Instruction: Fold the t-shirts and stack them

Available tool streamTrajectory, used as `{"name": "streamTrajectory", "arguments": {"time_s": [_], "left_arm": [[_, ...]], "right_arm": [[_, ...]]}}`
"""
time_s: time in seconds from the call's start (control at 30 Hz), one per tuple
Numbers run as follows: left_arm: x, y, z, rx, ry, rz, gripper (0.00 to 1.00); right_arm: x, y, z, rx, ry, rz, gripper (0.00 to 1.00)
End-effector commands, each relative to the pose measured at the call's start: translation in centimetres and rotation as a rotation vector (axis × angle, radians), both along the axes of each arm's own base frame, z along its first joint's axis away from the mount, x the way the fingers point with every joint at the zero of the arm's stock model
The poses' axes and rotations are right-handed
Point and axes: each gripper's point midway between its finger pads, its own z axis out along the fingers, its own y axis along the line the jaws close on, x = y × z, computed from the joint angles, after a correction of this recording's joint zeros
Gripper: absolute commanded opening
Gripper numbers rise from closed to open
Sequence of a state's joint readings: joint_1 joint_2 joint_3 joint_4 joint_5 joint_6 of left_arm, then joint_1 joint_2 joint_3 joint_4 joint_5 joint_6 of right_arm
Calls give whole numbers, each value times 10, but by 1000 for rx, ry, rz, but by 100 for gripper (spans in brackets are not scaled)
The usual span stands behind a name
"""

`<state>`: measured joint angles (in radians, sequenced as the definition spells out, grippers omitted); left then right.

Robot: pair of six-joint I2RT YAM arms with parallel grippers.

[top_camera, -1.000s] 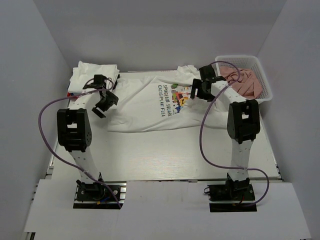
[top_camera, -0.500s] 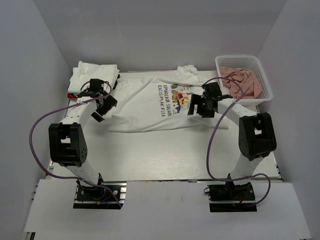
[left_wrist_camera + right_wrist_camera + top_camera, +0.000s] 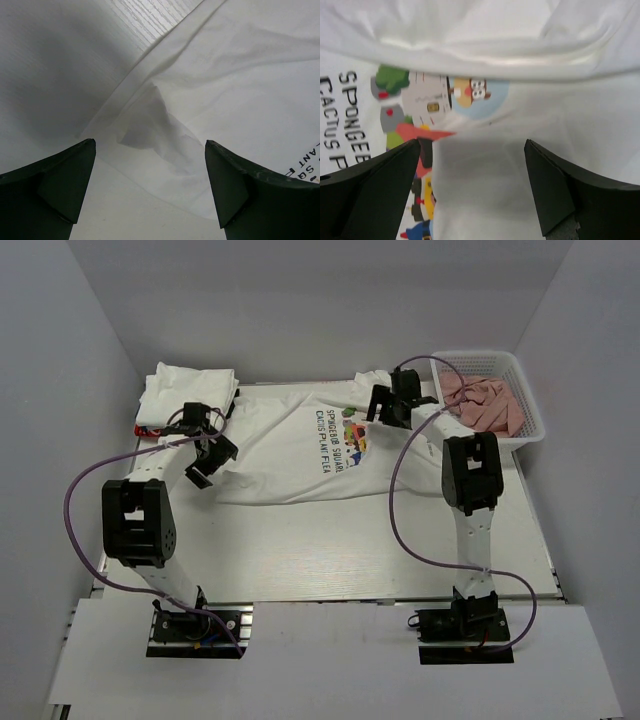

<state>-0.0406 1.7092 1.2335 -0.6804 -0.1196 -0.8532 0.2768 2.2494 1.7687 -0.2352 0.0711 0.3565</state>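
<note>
Printed shirt (image 3: pixel 290 455): spread flat on the counter (image 3: pixel 330 540), mid-counter toward the far edge, print side up, lying crosswise.
Print (image 3: pixel 352 435): colourful cartoon figures on the shirt's right half; dark lettering (image 3: pixel 325 440) runs beside it on the left.
Shirt, right end: cloth bunched into a ridge close to the far edge; the right wrist view shows it as a rolled fold crossing just above the print (image 3: pixel 427 100).
Shirt, left end: near-left corner lies on bare counter (image 3: pixel 50 75) with a small raised wrinkle (image 3: pixel 150 120).
Second shirt (image 3: pixel 185 390): white, folded, in the far left corner, just beside the printed shirt's left end.
Left hand (image 3: pixel 205 465): over the shirt's near-left corner, fingers spread wide, released, nothing grasped; the wrinkle sits between the fingers (image 3: pixel 150 142).
Right hand (image 3: pixel 380 405): over the far right part of the shirt at the print, fingers wide apart, released, holding nothing (image 3: pixel 472 142).
Contact with cloth: cannot tell for either hand.
Basket (image 3: pixel 480 354): white, far right corner, holding pink cloths (image 3: pixel 490 400).
</note>
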Motion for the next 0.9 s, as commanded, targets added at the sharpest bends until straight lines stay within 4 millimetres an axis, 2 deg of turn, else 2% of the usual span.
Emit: {"name": "streamTrajectory", "arguments": {"time_s": [0.0, 0.03, 0.1, 0.13, 0.2, 0.23, 0.27, 0.3, 0.37, 0.4, 0.43, 0.47, 0.5, 0.53, 0.57, 0.6, 0.63, 0.67, 0.7, 0.73, 0.77, 0.8, 0.83, 0.87], "left_arm": [[0, 2, 4, 2, -12, -7, 100], [0, 4, 4, 11, -12, -3, 100], [0, 4, 4, 11, -12, -3, 100], [0, 4, 4, 11, -12, -3, 100], [0, 4, 8, 10, -21, -3, 100], [0, 4, 8, 10, -21, -3, 100], [0, -1, 8, 10, -21, -15, 100], [3, -1, 9, 10, -34, -15, 100], [10, -12, 16, -14, -76, -81, 100], [10, -22, 15, -55, -85, -120, 100], [13, -27, 18, -78, -102, -133, 100], [15, -30, 16, -88, -103, -155, 100], [17, -35, 12, -114, -103, -170, 100], [16, -42, 13, -126, -102, -187, 100], [16, -44, 5, -137, -90, -192, 100], [16, -50, -1, -146, -89, -208, 100], [18, -52, 1, -158, -98, -215, 100], [18, -58, -6, -161, -99, -244, 100], [14, -60, -10, -174, -87, -250, 100], [11, -64, -21, -175, -58, -258, 100], [11, -64, -25, -175, -46, -257, 100], [5, -61, -33, -166, -9, -248, 100], [1, -61, -37, -161, 10, -256, 100], [2, -58, -40, -149, 23, -249, 100]], "right_arm": [[44, -19, 64, -86, -194, -74, 90], [52, -26, 79, -113, -241, -92, 90], [54, -30, 87, -146, -261, -90, 90], [50, -31, 97, -155, -265, -83, 90], [39, -30, 96, -167, -240, -41, 90], [26, -26, 93, -155, -217, -9, 90], [16, -16, 106, -130, -233, 32, 90], [-7, -15, 72, -129, -143, 76, 90], [-27, -12, 96, -85, -169, 90, 90], [-57, -15, 68, -70, -93, 100, 90], [-66, -15, 62, -51, -76, 105, 90], [-69, -11, 72, -10, -110, 120, 90], [-82, -15, 48, -12, -58, 108, 90], [-83, -14, 45, -12, -51, 104, 90], [-80, -16, 45, -17, -47, 94, 90], [-78, -21, 24, -42, 1, 68, 90], [-66, -18, 32, -37, -29, 65, 90], [-60, -18, 10, -45, 2, 64, 90], [-56, -17, 5, -40, 8, 54, 90], [-36, -17, 10, -41, -12, 18, 90], [-28, -19, 10, -43, -14, -13, 90], [-20, -29, -1, -74, -2, -64, 90], [4, -35, 13, -82, -50, -116, 90], [11, -40, 13, -84, -49, -148, 90]]}}
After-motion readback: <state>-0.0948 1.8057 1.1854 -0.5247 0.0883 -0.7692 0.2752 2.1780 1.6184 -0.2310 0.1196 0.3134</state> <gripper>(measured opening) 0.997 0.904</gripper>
